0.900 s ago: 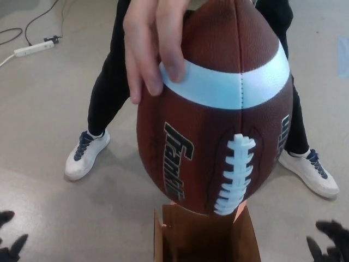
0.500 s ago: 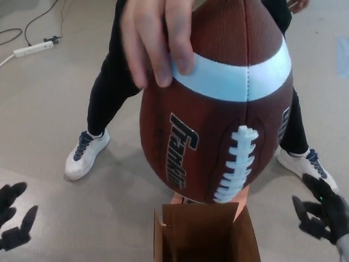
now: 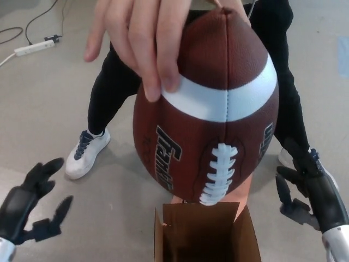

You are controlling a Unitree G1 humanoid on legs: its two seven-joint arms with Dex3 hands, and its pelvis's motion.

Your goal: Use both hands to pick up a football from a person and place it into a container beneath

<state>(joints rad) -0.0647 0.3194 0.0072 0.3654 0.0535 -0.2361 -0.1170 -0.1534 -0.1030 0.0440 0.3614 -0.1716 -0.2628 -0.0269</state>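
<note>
Head view. Both of your hands have risen from the bottom corners of the frame over the last second: the left hand (image 3: 27, 204) now stands low at the left with its fingers spread apart, holding nothing, and the right hand (image 3: 308, 191) stands at the right, likewise spread and empty, nearer the ball than the left. The football (image 3: 210, 114) has shifted a little in the person's hand (image 3: 144, 38), which grips it from above by the upper end; the ball hangs nose-down, laces and white stripe facing you, directly over the cardboard box (image 3: 204, 234). Neither of your hands touches the ball yet. Judged from this, you are in the approach step: the two hands are bracketing the ball but must close inward on its flanks before the person can release it. The box stands open on the floor between the person's shoes; its visible interior is dark and appears empty, though the bottom is cut off by the frame edge.
</note>
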